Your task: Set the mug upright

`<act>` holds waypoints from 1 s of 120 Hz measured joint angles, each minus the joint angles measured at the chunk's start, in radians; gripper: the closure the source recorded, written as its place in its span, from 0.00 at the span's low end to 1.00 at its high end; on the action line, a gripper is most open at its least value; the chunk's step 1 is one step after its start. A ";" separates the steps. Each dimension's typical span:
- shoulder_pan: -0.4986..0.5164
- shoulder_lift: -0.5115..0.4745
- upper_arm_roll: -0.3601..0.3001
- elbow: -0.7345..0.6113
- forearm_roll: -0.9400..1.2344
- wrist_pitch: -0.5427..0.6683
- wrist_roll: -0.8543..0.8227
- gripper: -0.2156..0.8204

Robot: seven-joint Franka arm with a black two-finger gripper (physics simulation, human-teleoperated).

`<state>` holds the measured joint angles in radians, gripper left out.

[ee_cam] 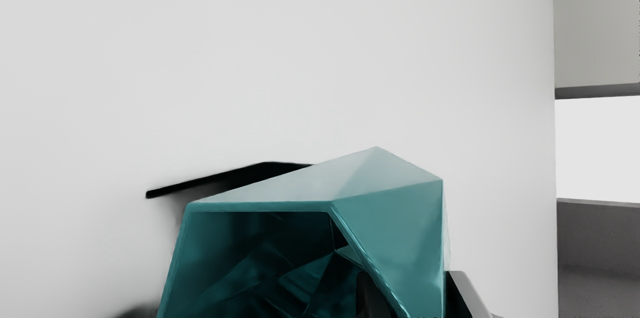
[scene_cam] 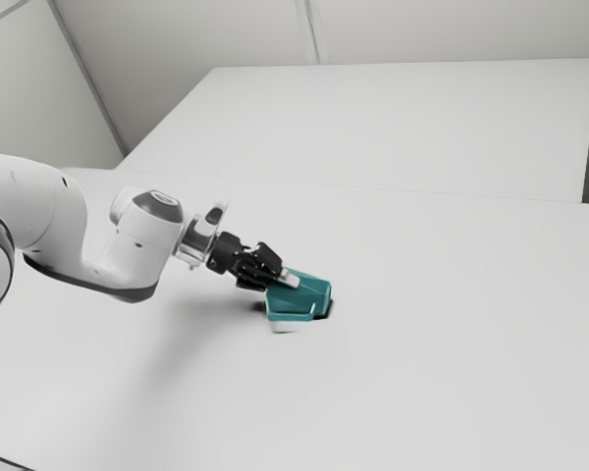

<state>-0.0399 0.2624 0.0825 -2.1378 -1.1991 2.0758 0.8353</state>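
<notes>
Teal angular mug (scene_cam: 299, 299) on its side at the end of your gripper (ee_cam: 417, 293), its mouth (ee_cam: 250, 263) turned back toward your hand and its base pointing away. The gripper looks clamped on the mug's wall: one dark finger (ee_cam: 370, 298) is inside the mouth, the other (ee_cam: 470, 298) against the outside. Whether the mug bears on the table (scene_cam: 452, 343) or hangs just above it, you cannot tell.

For righting it, the grip looks well chosen, since the mouth faces your palm. Keep the pinch firm, lift just enough for the base edge to swing under, and tip your wrist until the fingers point down and the mouth faces up. Turn slowly; a thin, slanted wall could pivot or slip between the pads. Lower until the base sits flat before you let go, then draw straight up so the inner finger does not catch the rim.

Bare white tabletop stretches ahead of your fingertips and on the inner finger's side. A table edge (ee_cam: 555, 158) runs past the outer finger, well apart from the mug; drift away from it.
</notes>
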 joint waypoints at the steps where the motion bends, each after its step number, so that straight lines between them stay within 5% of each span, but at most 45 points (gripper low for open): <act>1: 0.000 0.000 0.000 0.002 0.000 0.000 0.000 0.82; 67: -0.002 -0.023 -0.027 0.118 0.080 0.000 -0.029 0.95; 120: 0.000 -0.044 -0.021 0.286 0.609 -0.119 -0.198 0.95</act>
<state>-0.0398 0.2184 0.0611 -1.8521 -0.5901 1.9564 0.6370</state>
